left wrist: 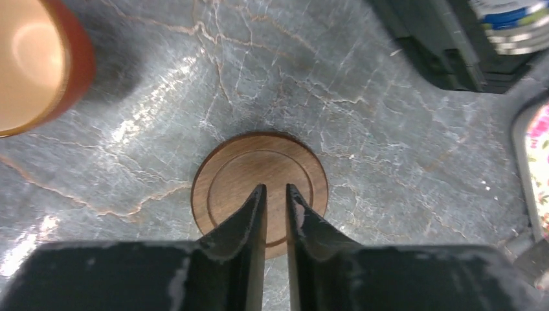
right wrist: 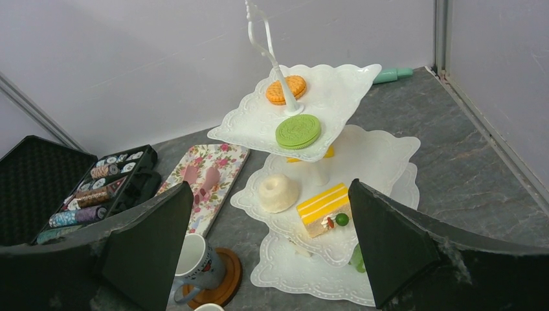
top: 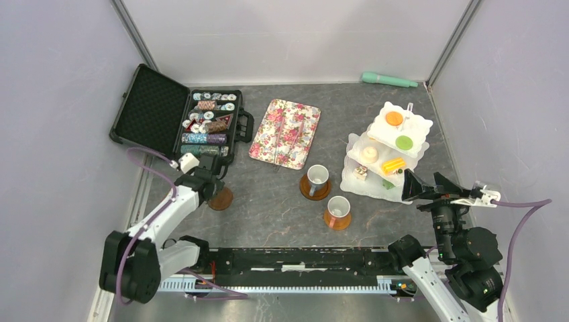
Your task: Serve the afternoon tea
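The left gripper (left wrist: 275, 188) hangs over a bare saucer (left wrist: 226, 178) near the left edge of the table (left wrist: 388, 129). Its fingers are almost together, with only a thin slit between them and nothing held. A mug (left wrist: 29, 65) stands apart from that saucer, cut off at the corner of the left wrist view. By the right edge, the right gripper (right wrist: 268, 188) is spread wide and empty, facing the three-tier stand (right wrist: 362, 81). The stand's tiers carry an orange biscuit (right wrist: 285, 89), a green biscuit (right wrist: 298, 131), a white ring cake (right wrist: 278, 192) and a yellow slice (right wrist: 324, 210). Toward the middle, a second mug (top: 317, 176) and a third mug (top: 338, 208) each rest on a saucer of their own. As I judge the risks, fingers set that narrow cannot take a flat disc by its rim, so pressing down would only skid it. Swinging toward the nearby mug could tip it, and the wide right fingers could clip a scalloped tier and spill the pastries
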`<state>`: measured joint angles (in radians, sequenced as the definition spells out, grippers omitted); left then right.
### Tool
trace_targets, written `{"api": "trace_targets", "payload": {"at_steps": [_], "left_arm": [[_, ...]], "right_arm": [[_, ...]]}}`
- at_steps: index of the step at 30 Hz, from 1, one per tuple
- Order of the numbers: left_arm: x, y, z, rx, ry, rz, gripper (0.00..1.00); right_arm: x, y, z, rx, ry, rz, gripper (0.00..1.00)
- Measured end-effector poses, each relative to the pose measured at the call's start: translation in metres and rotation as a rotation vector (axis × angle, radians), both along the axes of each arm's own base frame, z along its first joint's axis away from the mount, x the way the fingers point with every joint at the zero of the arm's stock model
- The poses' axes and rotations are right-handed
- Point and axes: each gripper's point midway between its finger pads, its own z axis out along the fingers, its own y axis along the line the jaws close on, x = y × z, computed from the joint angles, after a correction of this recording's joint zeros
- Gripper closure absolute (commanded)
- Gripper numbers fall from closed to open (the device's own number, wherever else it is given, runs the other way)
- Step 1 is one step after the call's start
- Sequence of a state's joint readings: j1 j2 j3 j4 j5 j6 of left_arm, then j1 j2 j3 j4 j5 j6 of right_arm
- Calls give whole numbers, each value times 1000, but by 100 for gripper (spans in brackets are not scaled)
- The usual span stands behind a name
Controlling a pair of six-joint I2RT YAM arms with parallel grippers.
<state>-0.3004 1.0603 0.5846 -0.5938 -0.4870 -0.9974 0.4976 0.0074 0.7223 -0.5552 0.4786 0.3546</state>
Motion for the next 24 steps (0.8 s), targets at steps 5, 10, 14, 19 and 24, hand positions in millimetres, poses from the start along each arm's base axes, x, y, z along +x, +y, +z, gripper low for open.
{"api": "trace_targets", "payload": {"at_steps": [5,10,14,19,24], "left_arm": [[-3,-9,-29,-105,104,65,94],[-4,-17,-38,-163,129,108,95],[3,-25,-39,-209,116,111,98],[12,-42,-38,-281,94,88,98],[13,-63,-38,-324,84,41,98]], "right_arm": [[0,0,0,4,1,1,2],[0,0,-1,7,3,0,2],[0,0,-1,7,4,1,2],[2,1,-4,8,10,2,2],[3,3,-7,10,19,5,2]]}}
